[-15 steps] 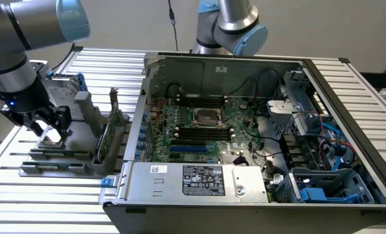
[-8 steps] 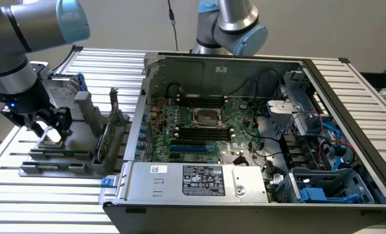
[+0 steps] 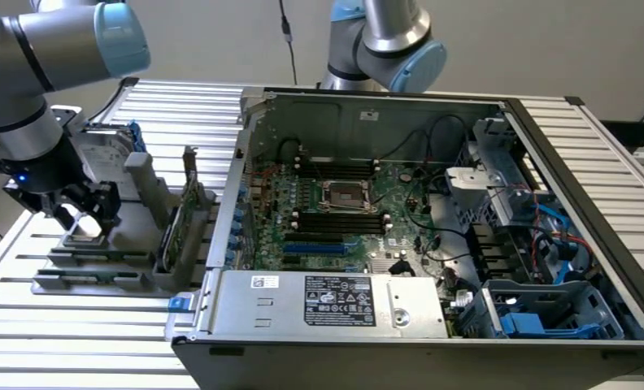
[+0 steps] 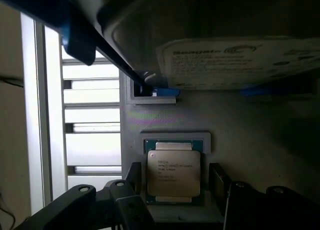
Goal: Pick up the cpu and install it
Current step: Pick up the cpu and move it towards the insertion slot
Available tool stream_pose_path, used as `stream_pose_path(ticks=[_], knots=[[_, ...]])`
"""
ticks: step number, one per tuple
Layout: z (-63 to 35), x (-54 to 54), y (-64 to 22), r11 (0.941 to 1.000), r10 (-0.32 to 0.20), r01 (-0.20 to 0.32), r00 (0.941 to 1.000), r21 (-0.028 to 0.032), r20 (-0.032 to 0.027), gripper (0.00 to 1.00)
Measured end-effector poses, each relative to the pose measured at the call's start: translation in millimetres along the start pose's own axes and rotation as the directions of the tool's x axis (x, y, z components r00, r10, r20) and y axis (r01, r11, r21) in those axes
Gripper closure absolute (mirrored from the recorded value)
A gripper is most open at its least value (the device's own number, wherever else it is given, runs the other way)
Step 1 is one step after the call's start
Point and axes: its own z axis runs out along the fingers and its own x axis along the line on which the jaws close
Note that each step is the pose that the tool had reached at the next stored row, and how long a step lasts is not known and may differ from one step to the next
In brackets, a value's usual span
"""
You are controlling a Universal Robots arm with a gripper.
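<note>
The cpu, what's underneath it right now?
The cpu lies flat in a square pocket of the grey holder. The pocket's raised rim shows around it; the floor beneath is covered by the chip.

A: The exterior view is evenly bright, and the slatted table looks pale, nearly washed out.
B: And inside the computer case?
A: It's darker. The walls shade the motherboard.
B: The wrist view?
A: Dim. The hard drive casts shadow below itself, the table slats glare white, and the cpu shows a dull sheen.
</note>
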Motion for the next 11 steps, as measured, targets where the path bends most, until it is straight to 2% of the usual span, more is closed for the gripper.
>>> stream_pose_path(ticks=[11], knots=[[2.0, 1.6, -0.2, 0.9997, 0.024, -0.024, 0.9997, -0.0085, -0.0011, 0.35]])
